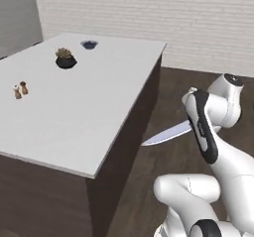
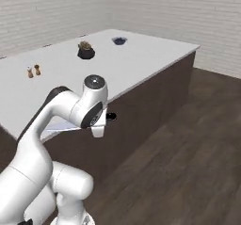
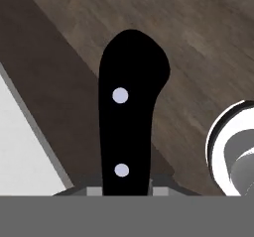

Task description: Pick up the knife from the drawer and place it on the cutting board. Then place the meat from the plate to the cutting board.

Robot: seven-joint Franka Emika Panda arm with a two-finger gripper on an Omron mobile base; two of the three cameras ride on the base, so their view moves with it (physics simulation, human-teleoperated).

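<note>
- Where the arm folds back beside the base, the claw [image 3: 126, 190] is clamped tight on the knife [image 3: 130, 112], whose dark riveted handle runs up the middle of the hand view.
- The silver blade [image 1: 166, 134] juts out level from behind the wrist, over the wooden floor [image 1: 163, 107], its tip pointing at the dark side of the island.
- On the white surface [image 1: 79, 107] beyond, two small brown shakers [image 1: 20, 89] stand near the left edge.
- Farther back sits a dark pot with a plant [image 1: 65, 58], and past it a small dark bowl [image 1: 89, 44].
</note>
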